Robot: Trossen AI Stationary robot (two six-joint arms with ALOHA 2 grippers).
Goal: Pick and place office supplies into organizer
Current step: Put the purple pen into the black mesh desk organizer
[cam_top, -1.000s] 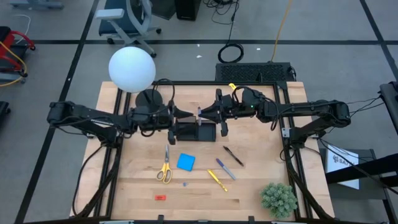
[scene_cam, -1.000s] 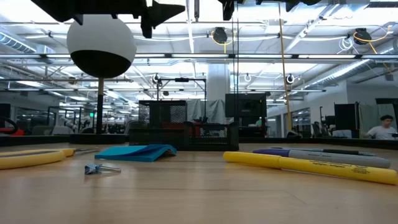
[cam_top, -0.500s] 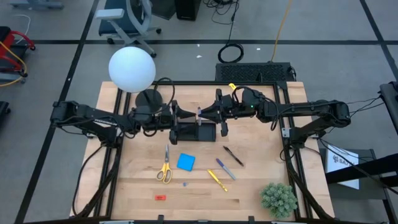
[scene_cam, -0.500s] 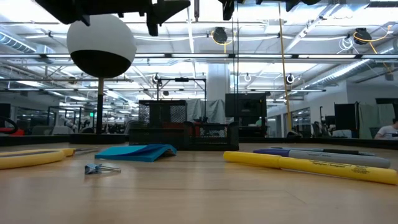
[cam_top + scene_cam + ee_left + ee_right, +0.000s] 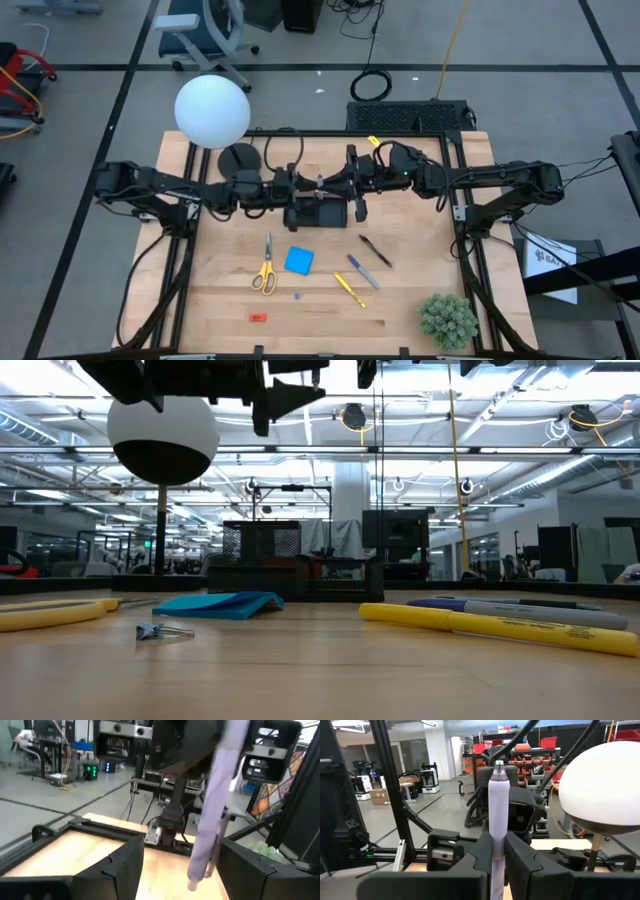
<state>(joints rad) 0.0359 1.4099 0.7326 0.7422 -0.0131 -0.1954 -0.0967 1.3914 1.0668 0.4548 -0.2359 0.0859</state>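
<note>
You won't find any legible txt, label, brand or no. in these views; nothing on the table or in the room bkgd can be read.

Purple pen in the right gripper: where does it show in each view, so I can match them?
High view: purple pen at table's middle, just above the organizer.
Low view: cannot be picked out.
Left wrist view: tilted, right of middle.
Right wrist view: upright, centre, in the right gripper.
Shared landmark: white lamp globe.
</note>
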